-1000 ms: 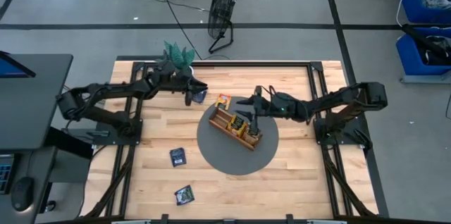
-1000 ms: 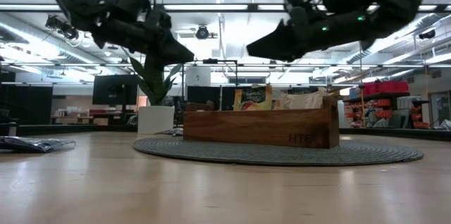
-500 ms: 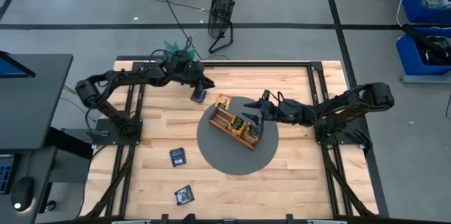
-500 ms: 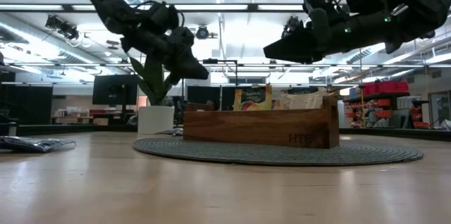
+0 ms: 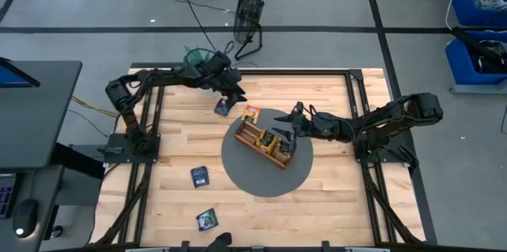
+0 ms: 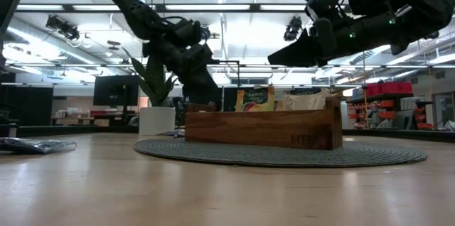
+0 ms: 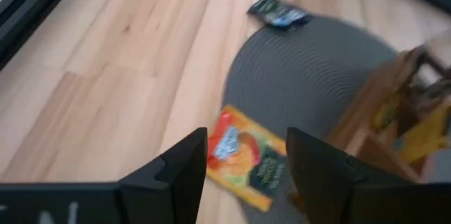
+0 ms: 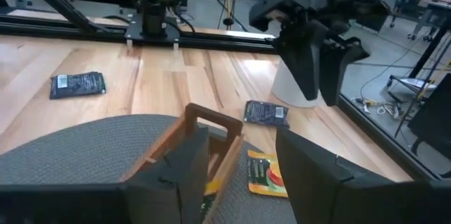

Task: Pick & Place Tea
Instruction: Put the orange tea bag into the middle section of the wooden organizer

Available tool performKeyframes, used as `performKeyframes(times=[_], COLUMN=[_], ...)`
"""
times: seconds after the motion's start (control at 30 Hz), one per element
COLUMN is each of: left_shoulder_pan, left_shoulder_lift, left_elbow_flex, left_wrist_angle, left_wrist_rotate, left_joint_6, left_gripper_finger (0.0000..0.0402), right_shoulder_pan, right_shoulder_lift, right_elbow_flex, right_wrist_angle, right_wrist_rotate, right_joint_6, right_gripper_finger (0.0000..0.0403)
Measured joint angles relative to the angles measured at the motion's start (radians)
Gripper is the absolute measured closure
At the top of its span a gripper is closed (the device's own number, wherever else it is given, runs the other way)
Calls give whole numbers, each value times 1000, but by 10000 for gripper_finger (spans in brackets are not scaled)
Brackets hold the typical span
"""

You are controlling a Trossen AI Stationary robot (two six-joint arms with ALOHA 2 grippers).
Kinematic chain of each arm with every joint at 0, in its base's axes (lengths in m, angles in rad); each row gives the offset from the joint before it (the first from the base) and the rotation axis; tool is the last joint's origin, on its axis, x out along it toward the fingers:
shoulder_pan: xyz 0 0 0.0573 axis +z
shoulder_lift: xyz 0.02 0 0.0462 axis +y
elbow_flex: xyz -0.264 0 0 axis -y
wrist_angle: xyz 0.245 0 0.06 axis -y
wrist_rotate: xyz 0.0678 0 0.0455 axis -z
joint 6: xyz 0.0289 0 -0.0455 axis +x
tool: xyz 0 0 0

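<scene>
Tray (image 5: 265,143) on mat (image 5: 242,171) center; sachet (image 5: 250,114) at mat edge behind.

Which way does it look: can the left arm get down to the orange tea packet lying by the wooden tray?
Probably yes. The left gripper is open above the orange packet, which lies flat with nothing on it; the tray is beside it.

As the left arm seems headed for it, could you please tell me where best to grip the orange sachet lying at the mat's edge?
The flat orange-yellow tea sachet lies face-up on the round grey woven mat, beside the wooden divided tray. Probably best to come straight down with the left gripper open and pinch two opposite edges, since it offers no raised part.
</scene>
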Motion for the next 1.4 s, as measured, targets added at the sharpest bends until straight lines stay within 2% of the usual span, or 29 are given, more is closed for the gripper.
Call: performKeyframes(times=[0.1,0.33,0.5,0.63,0.83,1.1,1.4], left_shoulder_pan=[2,-8,-43,-63,-86,-100,-131], left_shoulder_lift=[43,116,157,161,160,159,190], left_elbow_flex=[61,182,203,213,220,221,212], left_wrist_angle=[-106,-289,-272,-258,-287,-351,-329], left_wrist_rotate=[-33,-36,-51,-120,-164,-173,-224], left_joint_6=[51,146,190,205,209,268,286], left_gripper_finger=[206,216,214,215,216,216,216], right_shoulder_pan=[-9,-25,-25,-25,-25,-25,-24], right_shoulder_lift=[0,0,0,0,1,1,1], right_elbow_flex=[0,0,0,0,0,0,0], right_wrist_angle=[0,-18,-21,-23,-24,-45,-46], right_wrist_rotate=[0,0,-1,-1,-12,-13,-17], right_joint_6=[-1,-1,10,23,35,44,46], right_gripper_finger=[230,230,230,230,230,230,230])
